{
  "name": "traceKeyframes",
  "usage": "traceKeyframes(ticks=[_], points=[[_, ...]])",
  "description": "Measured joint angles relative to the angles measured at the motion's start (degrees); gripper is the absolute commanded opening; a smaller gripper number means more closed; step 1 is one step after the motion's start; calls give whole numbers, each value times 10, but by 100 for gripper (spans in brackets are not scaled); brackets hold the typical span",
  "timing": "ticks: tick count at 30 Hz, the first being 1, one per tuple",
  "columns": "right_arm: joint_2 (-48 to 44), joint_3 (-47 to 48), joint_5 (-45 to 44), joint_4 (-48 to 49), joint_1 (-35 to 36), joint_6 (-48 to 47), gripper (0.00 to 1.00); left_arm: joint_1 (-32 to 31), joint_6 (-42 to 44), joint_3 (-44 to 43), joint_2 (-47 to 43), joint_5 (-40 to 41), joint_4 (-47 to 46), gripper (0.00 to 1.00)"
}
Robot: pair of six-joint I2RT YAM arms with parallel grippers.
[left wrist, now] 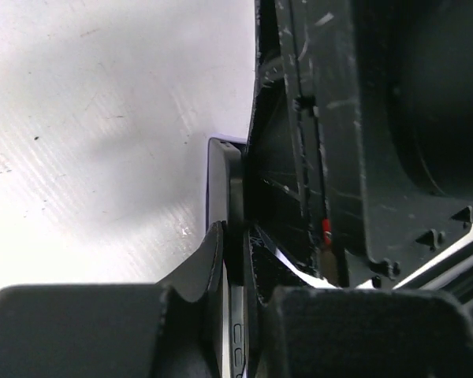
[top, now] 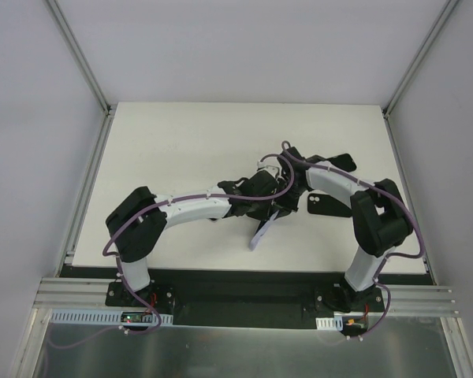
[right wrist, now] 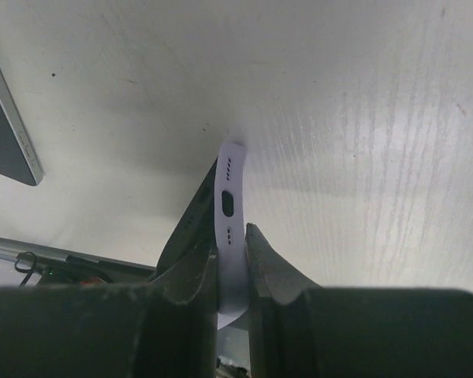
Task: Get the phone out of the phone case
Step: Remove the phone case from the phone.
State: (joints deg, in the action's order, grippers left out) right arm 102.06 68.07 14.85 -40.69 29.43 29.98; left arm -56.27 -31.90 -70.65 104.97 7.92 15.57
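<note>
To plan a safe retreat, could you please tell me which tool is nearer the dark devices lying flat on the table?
Right. The right tool, clamped on the lavender case, has the dark devices beside it; the left tool grips the case from the opposite side, farther off.

White table (top: 181, 157), 2 dark flat slabs (top: 331, 209) lying on its right side.

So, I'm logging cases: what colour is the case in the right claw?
Pale lavender soft phone case; clearest in right wrist view.
</note>
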Motion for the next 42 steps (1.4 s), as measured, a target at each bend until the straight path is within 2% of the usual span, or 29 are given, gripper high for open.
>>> traceKeyframes(ticks=[11, 29, 42], points=[[-84, -102, -24, 115, 2, -9, 1, 20, -6, 27, -12, -47, -41, 0], [-160, -213, -31, 257, 2, -6, 1, 24, -20, 51, -33, -50, -64, 0], [-204, -257, -47, 293, 10, -6, 1, 28, -22, 61, -42, -68, -70, 0]])
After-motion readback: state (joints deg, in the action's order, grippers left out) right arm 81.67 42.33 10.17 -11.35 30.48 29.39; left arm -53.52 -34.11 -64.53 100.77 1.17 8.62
